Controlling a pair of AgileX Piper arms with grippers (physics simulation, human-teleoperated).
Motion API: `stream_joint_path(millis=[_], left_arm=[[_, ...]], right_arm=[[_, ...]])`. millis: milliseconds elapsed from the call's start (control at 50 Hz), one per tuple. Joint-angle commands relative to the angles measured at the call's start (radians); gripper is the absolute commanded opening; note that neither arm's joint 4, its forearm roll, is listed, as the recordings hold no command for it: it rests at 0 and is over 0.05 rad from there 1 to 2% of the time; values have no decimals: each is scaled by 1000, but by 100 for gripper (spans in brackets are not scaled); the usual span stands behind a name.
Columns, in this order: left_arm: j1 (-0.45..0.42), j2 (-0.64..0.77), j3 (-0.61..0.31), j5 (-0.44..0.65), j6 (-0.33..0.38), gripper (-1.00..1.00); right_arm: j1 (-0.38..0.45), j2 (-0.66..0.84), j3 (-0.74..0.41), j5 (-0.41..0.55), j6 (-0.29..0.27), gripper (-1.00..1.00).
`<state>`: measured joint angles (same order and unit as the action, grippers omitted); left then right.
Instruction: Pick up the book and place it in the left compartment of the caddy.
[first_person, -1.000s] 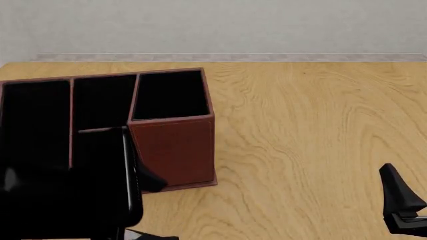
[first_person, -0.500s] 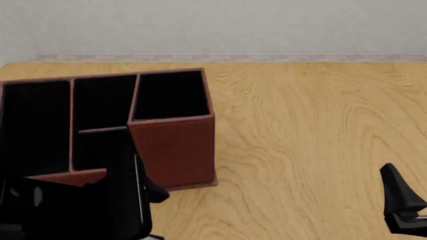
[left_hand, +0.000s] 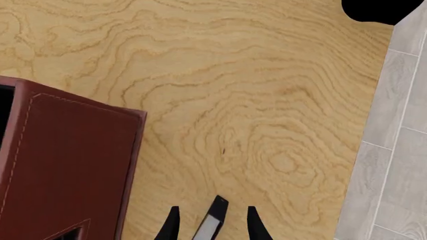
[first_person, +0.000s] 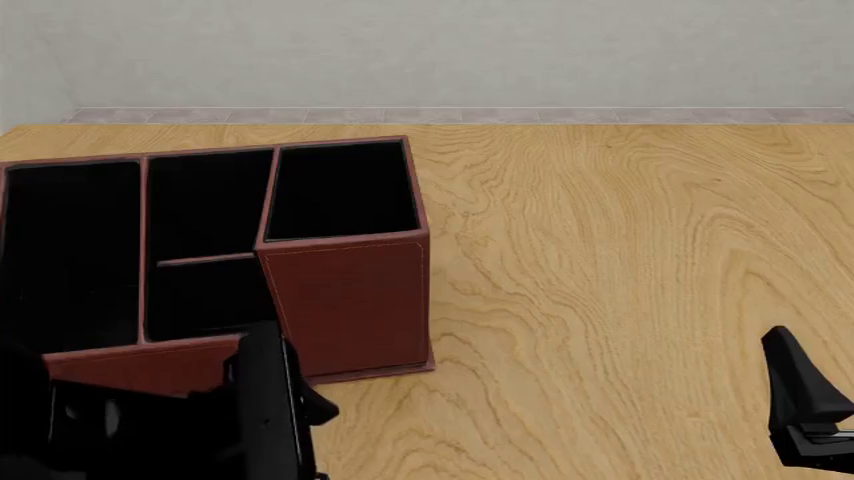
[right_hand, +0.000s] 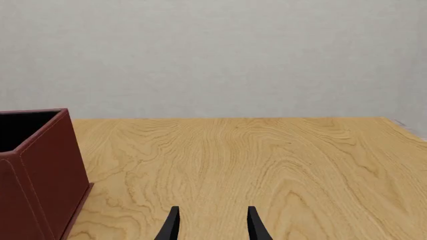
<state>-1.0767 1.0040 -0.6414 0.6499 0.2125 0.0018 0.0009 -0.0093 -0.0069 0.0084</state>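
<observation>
Book (left_hand: 212, 223) edge-on between the jaws of the left gripper (left_hand: 213, 210), white page strip facing the wrist camera, black cover thin as a blade. Shows bare wood on either side of it at the fingertips, so the jaws are open, not yet clenched on it. Stands on the counter (first_person: 601, 300) just in front of the caddy (first_person: 350, 300), near the brown front wall and not inside any bay. Stands upright by itself, not yet picked up, and the narrow edge can later slide down into the left compartment (first_person: 74, 250), the long black-lined bay with the low front wall, which lies open and unfilled in the front view. Calls next for lowering the open left gripper and closing it on the book. Right gripper (right_hand: 213, 210) parked low at the near right edge, well away, jaws parted around nothing, likely kept clear of the work.
</observation>
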Motion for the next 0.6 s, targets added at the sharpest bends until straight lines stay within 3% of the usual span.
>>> stream_joint_path(millis=[20,600], left_arm=[[8,14,31,-31,-4,100],[38,30,101,-68,2,100]], right_arm=[[-2,0,1,-2,1,100],[-1,0,0,-3,-1,100]])
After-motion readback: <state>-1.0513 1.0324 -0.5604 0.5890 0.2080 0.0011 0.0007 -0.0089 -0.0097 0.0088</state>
